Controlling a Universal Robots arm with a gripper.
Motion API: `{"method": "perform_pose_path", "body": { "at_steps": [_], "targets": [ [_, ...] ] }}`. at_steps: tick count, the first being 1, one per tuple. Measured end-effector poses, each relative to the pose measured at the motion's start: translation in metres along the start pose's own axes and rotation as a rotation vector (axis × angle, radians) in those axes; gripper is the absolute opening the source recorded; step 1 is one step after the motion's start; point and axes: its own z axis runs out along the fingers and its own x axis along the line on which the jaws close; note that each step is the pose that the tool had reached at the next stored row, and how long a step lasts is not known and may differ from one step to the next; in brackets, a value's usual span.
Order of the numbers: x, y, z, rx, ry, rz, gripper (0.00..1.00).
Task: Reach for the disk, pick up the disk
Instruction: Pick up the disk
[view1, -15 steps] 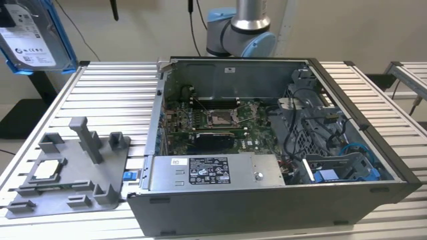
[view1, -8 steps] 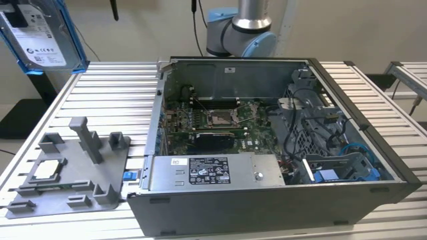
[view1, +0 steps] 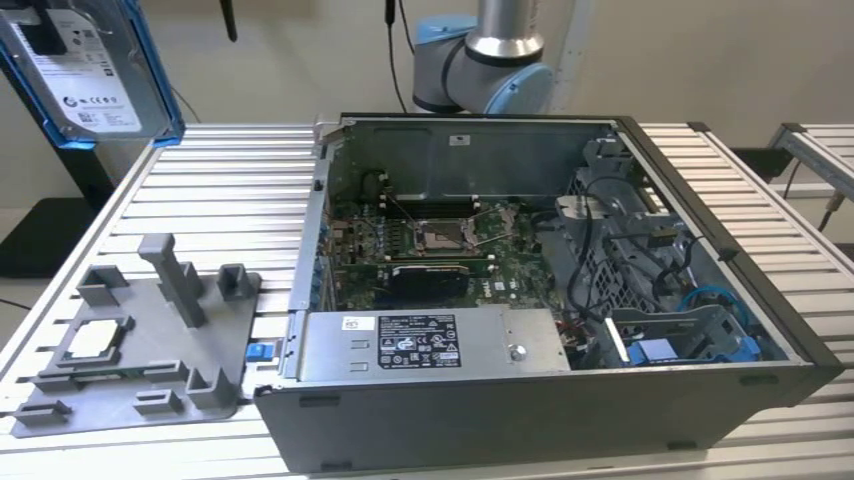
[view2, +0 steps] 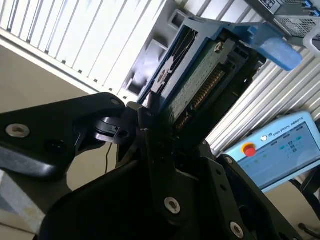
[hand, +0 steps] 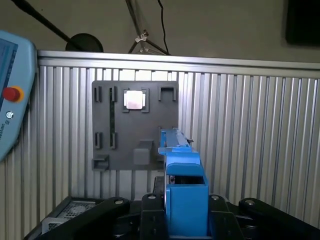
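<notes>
disk (view1: 91, 75) in hand (hand: 185, 202), top edge off-frame

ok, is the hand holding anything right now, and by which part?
Yes. The hand grips the disk by one end of its blue bracket; the rest sticks out free.

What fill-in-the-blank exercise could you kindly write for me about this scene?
1. The gripper is shut on the ____.
2. The disk sits in a ____ bracket.
3. The silver chip rests on the ____ tray.

Missing words: disk; blue; grey.
</notes>
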Motion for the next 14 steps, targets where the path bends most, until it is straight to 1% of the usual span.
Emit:
{"method": "perform_pose_path", "body": {
  "at_steps": [5,8,11,12,14],
  "targets": [
    [0.0000,-0.0004,-0.0001,0.0000,-0.0005,0.000,0.00],
    [0.0000,-0.0031,0.0000,0.0000,-0.0006,0.000,0.00],
    [0.0002,-0.0078,0.0000,0.0000,-0.0005,0.000,0.00],
    [0.0003,-0.0136,0.0000,-0.0002,-0.0006,0.000,0.00],
    [0.0005,-0.0198,0.0001,-0.0005,-0.0006,0.000,0.00]
  ]
}}
